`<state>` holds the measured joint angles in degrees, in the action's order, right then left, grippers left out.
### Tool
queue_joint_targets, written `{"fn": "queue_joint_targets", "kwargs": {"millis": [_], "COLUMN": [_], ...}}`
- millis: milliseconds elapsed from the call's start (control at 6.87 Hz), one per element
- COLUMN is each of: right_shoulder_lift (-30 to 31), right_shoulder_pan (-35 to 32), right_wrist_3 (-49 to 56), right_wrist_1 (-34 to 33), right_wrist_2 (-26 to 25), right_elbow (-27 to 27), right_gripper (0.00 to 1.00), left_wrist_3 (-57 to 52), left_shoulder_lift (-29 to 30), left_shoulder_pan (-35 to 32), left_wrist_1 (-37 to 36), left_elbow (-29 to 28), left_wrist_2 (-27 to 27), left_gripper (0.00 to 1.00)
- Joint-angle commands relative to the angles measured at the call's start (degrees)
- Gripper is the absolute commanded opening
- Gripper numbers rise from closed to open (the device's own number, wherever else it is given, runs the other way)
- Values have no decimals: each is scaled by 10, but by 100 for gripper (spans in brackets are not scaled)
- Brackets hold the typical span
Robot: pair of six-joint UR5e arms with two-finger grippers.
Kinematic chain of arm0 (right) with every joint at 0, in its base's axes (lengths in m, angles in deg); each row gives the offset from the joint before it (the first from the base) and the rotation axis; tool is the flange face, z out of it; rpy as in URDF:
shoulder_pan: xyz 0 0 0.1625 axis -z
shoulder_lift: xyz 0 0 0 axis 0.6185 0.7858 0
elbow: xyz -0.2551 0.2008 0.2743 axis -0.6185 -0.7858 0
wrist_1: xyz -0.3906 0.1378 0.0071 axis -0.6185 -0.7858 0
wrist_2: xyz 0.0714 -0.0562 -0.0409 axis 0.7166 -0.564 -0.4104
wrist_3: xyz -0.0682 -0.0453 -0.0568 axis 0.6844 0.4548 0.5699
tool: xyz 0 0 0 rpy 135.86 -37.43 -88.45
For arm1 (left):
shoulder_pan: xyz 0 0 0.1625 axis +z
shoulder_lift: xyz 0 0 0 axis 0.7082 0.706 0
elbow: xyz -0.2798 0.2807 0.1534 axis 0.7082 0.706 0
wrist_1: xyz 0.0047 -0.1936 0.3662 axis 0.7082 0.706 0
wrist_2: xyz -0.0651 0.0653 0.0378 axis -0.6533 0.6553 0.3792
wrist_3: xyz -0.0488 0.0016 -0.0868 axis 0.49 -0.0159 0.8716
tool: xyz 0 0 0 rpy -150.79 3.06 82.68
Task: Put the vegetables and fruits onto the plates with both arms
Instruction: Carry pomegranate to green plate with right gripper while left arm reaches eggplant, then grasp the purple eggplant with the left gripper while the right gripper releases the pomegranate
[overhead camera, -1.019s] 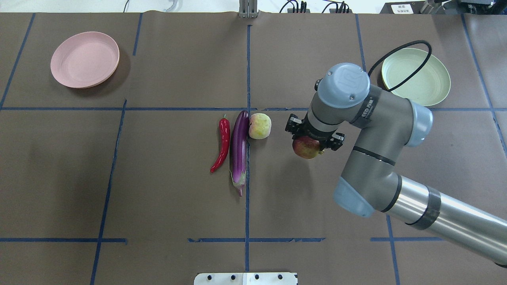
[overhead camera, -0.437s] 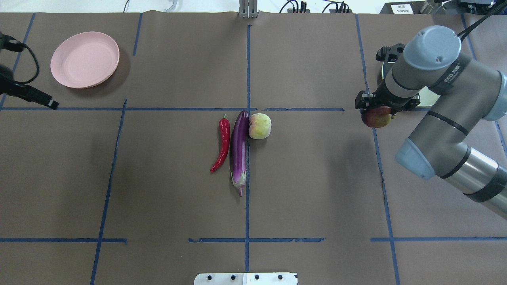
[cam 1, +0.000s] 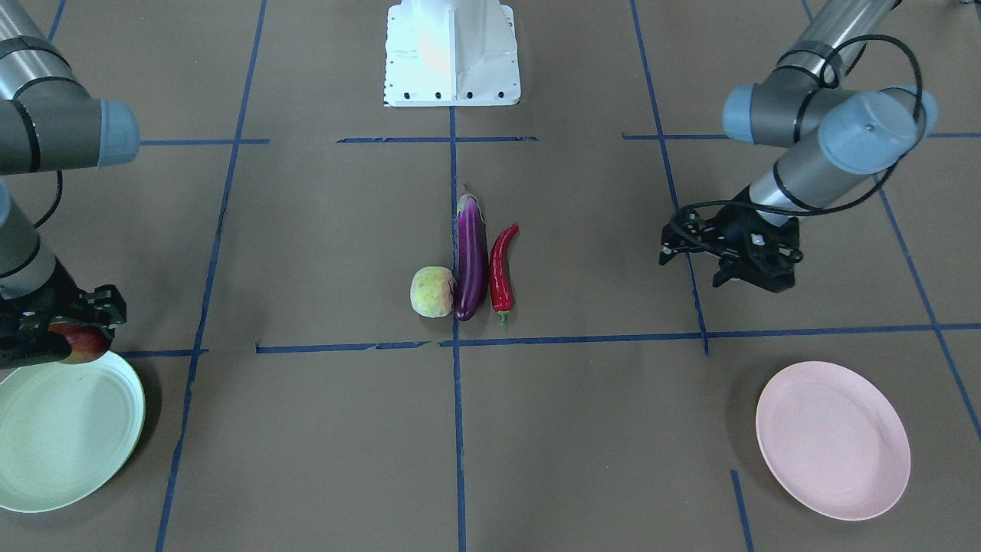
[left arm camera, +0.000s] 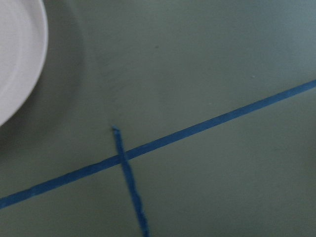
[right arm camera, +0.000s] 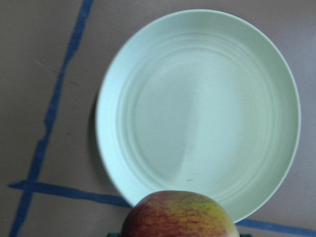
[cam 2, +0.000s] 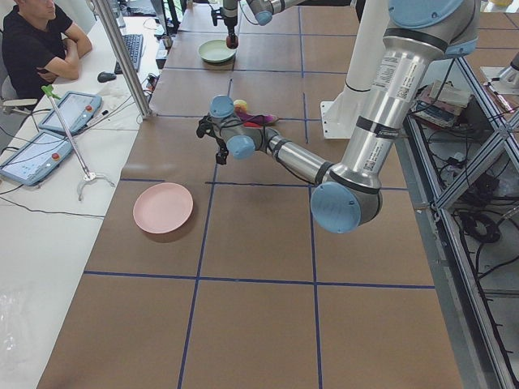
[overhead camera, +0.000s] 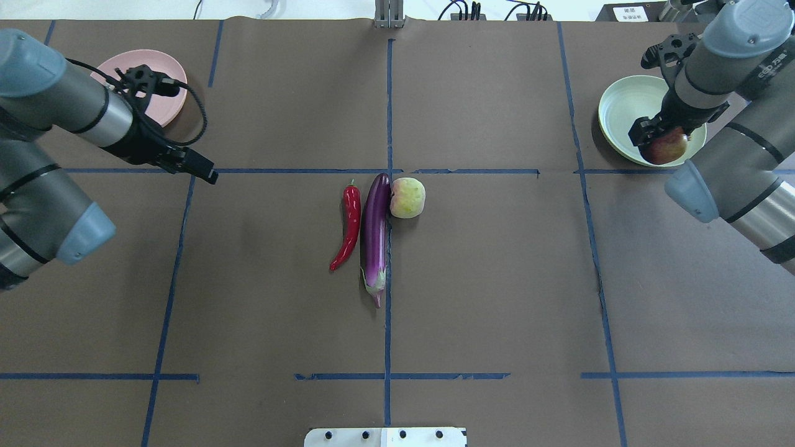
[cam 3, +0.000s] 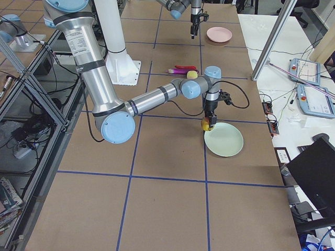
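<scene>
My right gripper (overhead camera: pixel 661 139) is shut on the mottled red and yellow apple (overhead camera: pixel 667 149) and holds it over the near rim of the mint green plate (overhead camera: pixel 627 105). The apple (right arm camera: pixel 180 215) and the plate (right arm camera: pixel 197 108) also show in the right wrist view. My left gripper (cam 1: pixel 690 272) is open and empty, low over the table beside the pink plate (cam 1: pixel 831 441). The purple eggplant (overhead camera: pixel 376 236), the red chili pepper (overhead camera: pixel 351 226) and the pale peach (overhead camera: pixel 407 197) lie side by side at the table's middle.
The white base block (cam 1: pixel 452 54) stands at the robot's edge of the table. Blue tape lines (overhead camera: pixel 388 112) cross the brown table cover. An operator (cam 2: pixel 32 40) sits at a side desk with tablets beyond the far edge.
My right arm has carried the apple from near the table's middle out to the right, over the green plate's rim. My left arm has come in from the left, past the pink plate.
</scene>
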<state>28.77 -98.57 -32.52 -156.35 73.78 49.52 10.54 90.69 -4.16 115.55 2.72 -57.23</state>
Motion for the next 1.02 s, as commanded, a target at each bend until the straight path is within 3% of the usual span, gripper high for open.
{"fn": "queue_joint_targets", "kwargs": {"millis": [0, 146, 437, 582, 728, 873], "right_shoulder_lift": [-35, -57, -72, -72, -73, -75], "right_shoulder_pan": [-37, -42, -54, -54, -53, -53], "right_wrist_3": [66, 64, 65, 64, 63, 62], "right_wrist_1": [88, 147, 151, 151, 152, 154], "right_wrist_2": [-1, -1, -1, -1, 0, 8], "right_elbow": [-135, -199, -230, -231, -231, -229], "right_gripper": [0, 0, 3, 16, 69, 100], "left_wrist_3": [136, 180, 196, 205, 225, 226], "left_shoulder_lift": [73, 101, 160, 166, 173, 180], "left_shoulder_pan": [86, 113, 149, 185, 214, 226], "left_wrist_1": [-21, -39, -113, -116, -127, -153], "left_elbow": [-3, -2, -5, -6, -8, -8], "left_wrist_2": [70, 111, 153, 198, 209, 215], "left_gripper": [99, 99, 99, 99, 99, 99]}}
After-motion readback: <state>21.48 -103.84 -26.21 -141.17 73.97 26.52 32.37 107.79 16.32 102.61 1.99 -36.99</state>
